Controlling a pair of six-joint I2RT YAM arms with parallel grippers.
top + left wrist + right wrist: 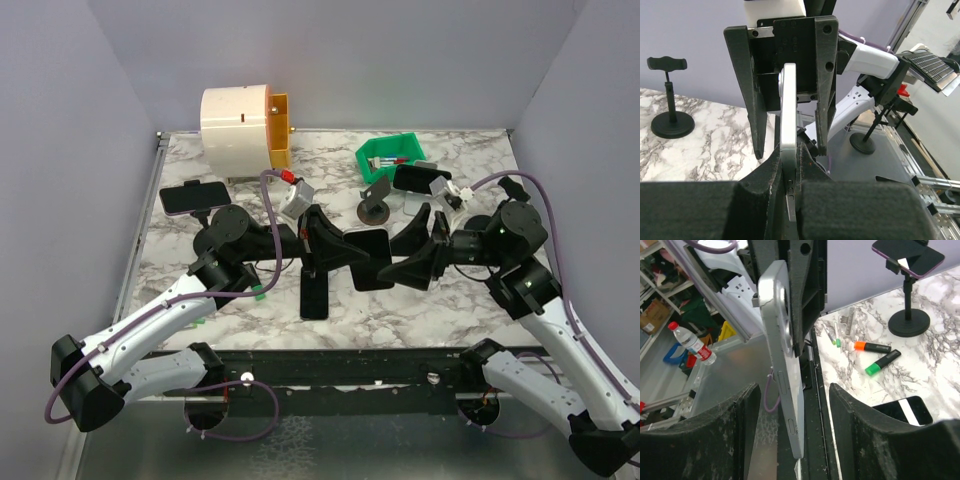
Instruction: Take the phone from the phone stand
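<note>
A silver phone (pixel 366 259) hangs in the air over the middle of the table, between my two grippers. My left gripper (pixel 789 165) is shut on one end of it, the pads pressed against both faces of the thin edge (pixel 788 115). At the other end my right gripper (pixel 792 410) is open and straddles the phone (pixel 782 355), with a gap on each side of it. An empty black phone stand (pixel 376 207) stands just behind on the marble and another appears in the left wrist view (pixel 671 120).
A stand with a purple phone (pixel 195 197) is at the left, and another with a dark phone (pixel 422 180) at the right. A black phone (pixel 315 295) lies flat near the front. Behind are a white cylinder (pixel 243 128) and a green bin (pixel 390 155). Highlighters (pixel 872 346) lie on the marble.
</note>
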